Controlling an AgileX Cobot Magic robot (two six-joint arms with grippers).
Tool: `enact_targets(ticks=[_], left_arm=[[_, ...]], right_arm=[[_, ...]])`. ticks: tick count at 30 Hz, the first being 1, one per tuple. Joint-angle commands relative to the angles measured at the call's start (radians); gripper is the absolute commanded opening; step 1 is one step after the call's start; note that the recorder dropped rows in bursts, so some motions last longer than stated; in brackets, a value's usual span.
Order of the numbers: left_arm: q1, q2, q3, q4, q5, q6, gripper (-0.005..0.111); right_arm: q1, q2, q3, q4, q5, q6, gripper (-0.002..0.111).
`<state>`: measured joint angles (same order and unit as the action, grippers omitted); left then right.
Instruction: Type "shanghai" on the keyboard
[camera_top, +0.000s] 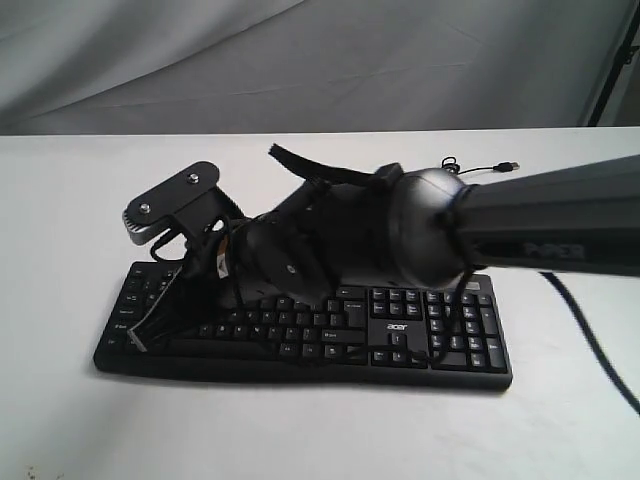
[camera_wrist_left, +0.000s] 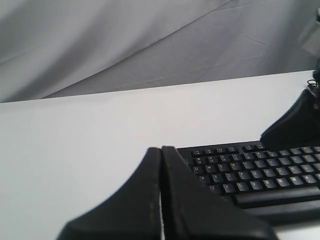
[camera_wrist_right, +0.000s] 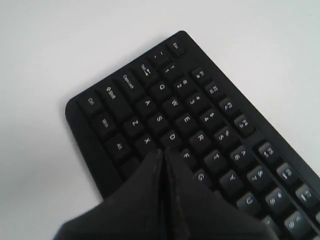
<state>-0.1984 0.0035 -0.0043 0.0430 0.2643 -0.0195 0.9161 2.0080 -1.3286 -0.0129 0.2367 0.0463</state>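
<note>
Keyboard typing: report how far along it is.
Done: cannot tell; nothing in view shows typed letters. In hand: the right pincer, shut, points at the keyboard near D and F. The left pincer, shut, is off the keys. Left: unclear, possibly most letters.

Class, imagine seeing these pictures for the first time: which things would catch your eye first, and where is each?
A bulky black arm reaches in from the right of the exterior view across the black keyboard, which lies on a white table. In the right wrist view the shut right gripper points at the keys near D and X.
</note>
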Motion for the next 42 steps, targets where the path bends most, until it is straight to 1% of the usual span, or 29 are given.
enact_targets(ticks=[1, 6, 14, 24, 30, 42], left_arm=[[-0.004, -0.003, 0.004, 0.001, -0.005, -0.003, 0.000], [-0.004, -0.003, 0.004, 0.001, -0.005, -0.003, 0.000], [-0.004, -0.003, 0.004, 0.001, -0.005, -0.003, 0.000], [-0.004, -0.003, 0.004, 0.001, -0.005, -0.003, 0.000], [-0.004, -0.003, 0.004, 0.001, -0.005, -0.003, 0.000], [-0.004, -0.003, 0.004, 0.001, -0.005, -0.003, 0.000]], right_arm=[[0.002, 0.067, -0.092, 0.004, 0.021, -0.022, 0.000], [0.004, 0.145, -0.168, 0.006, 0.036, -0.027, 0.000], [0.004, 0.254, -0.321, 0.020, 0.127, -0.105, 0.000], [0.004, 0.288, -0.326, 0.028, 0.088, -0.181, 0.000], [0.008, 0.300, -0.326, 0.028, 0.053, -0.192, 0.000], [0.008, 0.315, -0.326, 0.025, 0.040, -0.199, 0.000]])
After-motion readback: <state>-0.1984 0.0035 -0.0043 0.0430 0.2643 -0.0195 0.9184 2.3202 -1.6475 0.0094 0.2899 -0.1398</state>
